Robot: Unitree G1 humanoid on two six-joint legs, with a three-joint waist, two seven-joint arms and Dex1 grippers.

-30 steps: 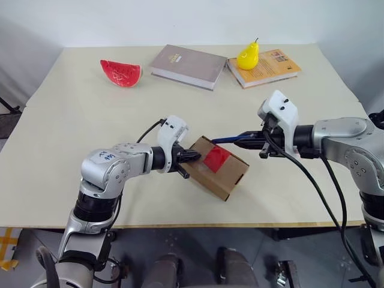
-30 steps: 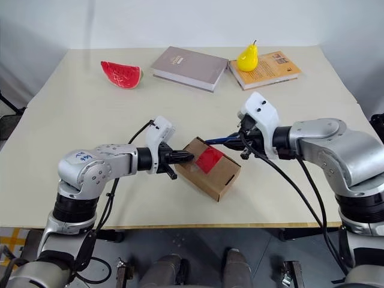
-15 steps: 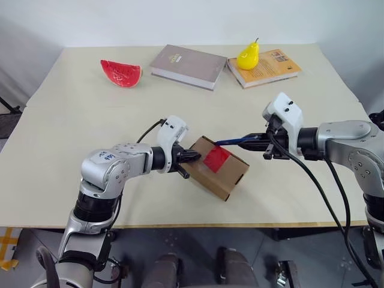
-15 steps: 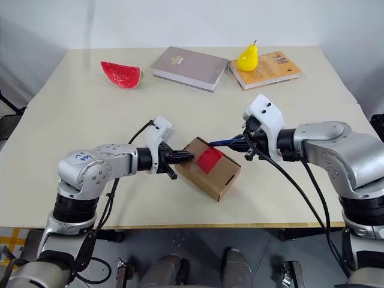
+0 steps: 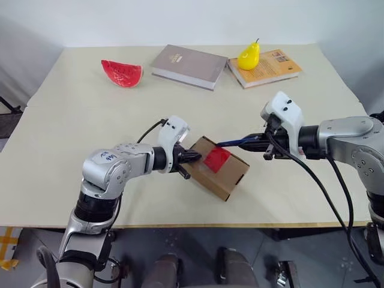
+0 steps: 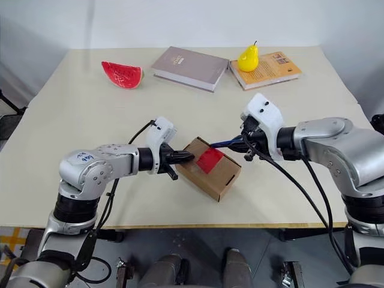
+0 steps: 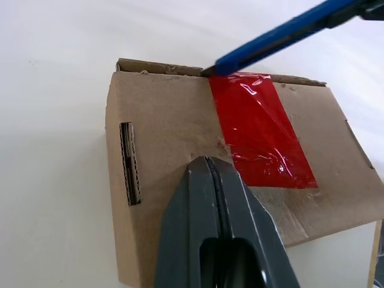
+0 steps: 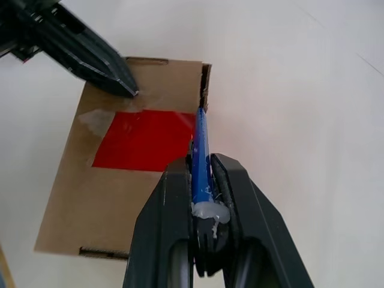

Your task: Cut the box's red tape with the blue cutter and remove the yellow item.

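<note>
A: Head view?
B: The box (image 5: 219,168) lies near the surface's (image 5: 72,120) front edge, at six o'clock from the grey book (image 5: 188,66). The left end effector (image 5: 193,156), fingers pressed together and empty, touches the box's nine o'clock side

A: Left wrist view?
B: The red tape (image 7: 261,129) crosses the lid; the blue cutter (image 7: 282,36) has its tip at the tape's far edge

A: Right wrist view?
B: The right end effector (image 8: 201,165) is clamped on the cutter
</note>
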